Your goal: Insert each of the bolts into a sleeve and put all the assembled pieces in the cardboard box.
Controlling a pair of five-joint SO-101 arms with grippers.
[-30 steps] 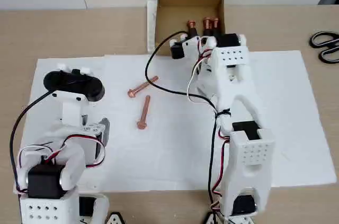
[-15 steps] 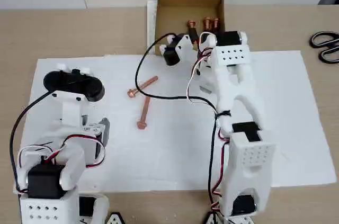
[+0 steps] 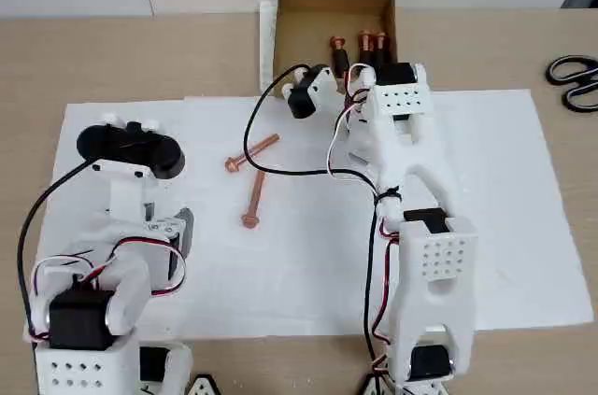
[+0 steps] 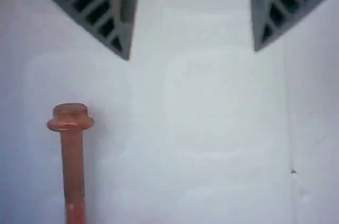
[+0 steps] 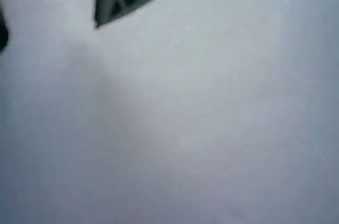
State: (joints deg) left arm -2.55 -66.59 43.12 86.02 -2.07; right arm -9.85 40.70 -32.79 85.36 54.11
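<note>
The cardboard box [image 3: 299, 21] stands at the back of the table with three copper pieces [image 3: 364, 41] along its right side. Two bare copper bolts lie on the white paper, one slanted [image 3: 252, 153] and one nearly lengthwise [image 3: 253, 197]. My right gripper [image 3: 306, 93] hangs just in front of the box's front wall, over the paper. My left gripper [image 3: 183, 230] sits low at the left, a short way left of the bolts. In the left wrist view it [image 4: 189, 38] is open and holds nothing, with a bolt [image 4: 71, 150] lying on the paper beside it.
A white paper sheet [image 3: 280, 274] covers the work area. The right arm's black cable [image 3: 280, 169] loops over the paper close to the bolts. Scissors [image 3: 574, 77] lie at the far right on the wooden table.
The right gripper has drawn back from over the box's front edge, down and to the left, onto the paper side. The left arm and both bolts have stayed put.
</note>
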